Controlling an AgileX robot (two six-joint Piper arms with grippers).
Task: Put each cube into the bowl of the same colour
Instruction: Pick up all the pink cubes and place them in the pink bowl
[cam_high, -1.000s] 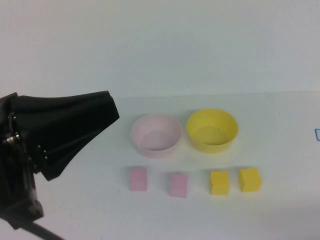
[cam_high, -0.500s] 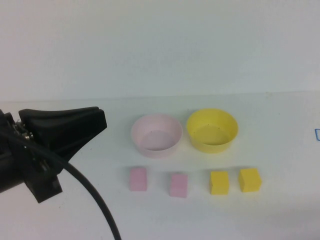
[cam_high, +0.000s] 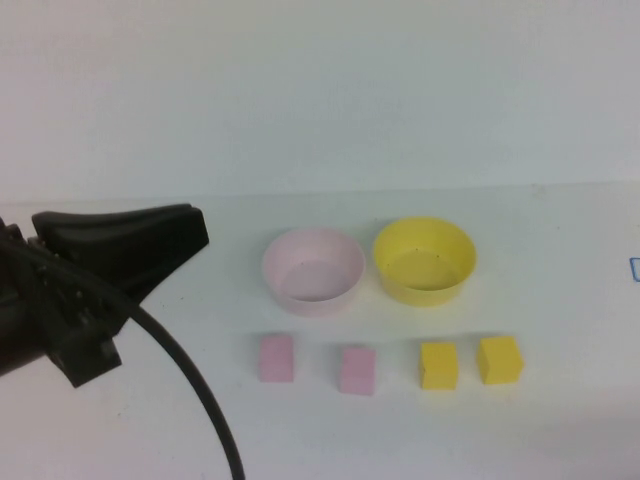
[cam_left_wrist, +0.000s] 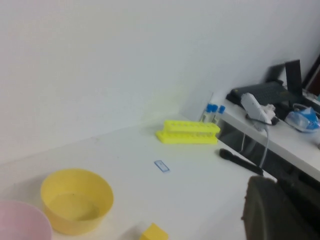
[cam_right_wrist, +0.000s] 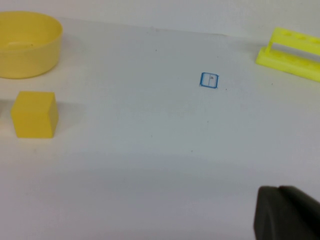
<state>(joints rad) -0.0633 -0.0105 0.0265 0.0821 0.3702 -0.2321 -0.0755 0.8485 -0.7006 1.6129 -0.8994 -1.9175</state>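
Observation:
Two pink cubes (cam_high: 276, 357) (cam_high: 357, 369) and two yellow cubes (cam_high: 439, 365) (cam_high: 500, 359) lie in a row on the white table, all outside the bowls. Behind them stand the pink bowl (cam_high: 313, 270) and the yellow bowl (cam_high: 424, 260), both empty. My left gripper (cam_high: 198, 232) hangs shut and holding nothing, left of the pink bowl and above the table. In the right wrist view, my right gripper (cam_right_wrist: 280, 212) is shut and holding nothing, well to the right of the outer yellow cube (cam_right_wrist: 34, 114) and the yellow bowl (cam_right_wrist: 25, 45).
A yellow tube rack (cam_left_wrist: 189, 132) stands far to the right on the table, with a small blue label (cam_right_wrist: 209, 80) between it and the cubes. A second desk with dark equipment (cam_left_wrist: 265, 95) lies beyond the table's right edge. A black cable (cam_high: 190, 390) trails from my left arm.
My left arm has swung and its gripper has drawn back a little to the left. Cubes and bowls have not moved.

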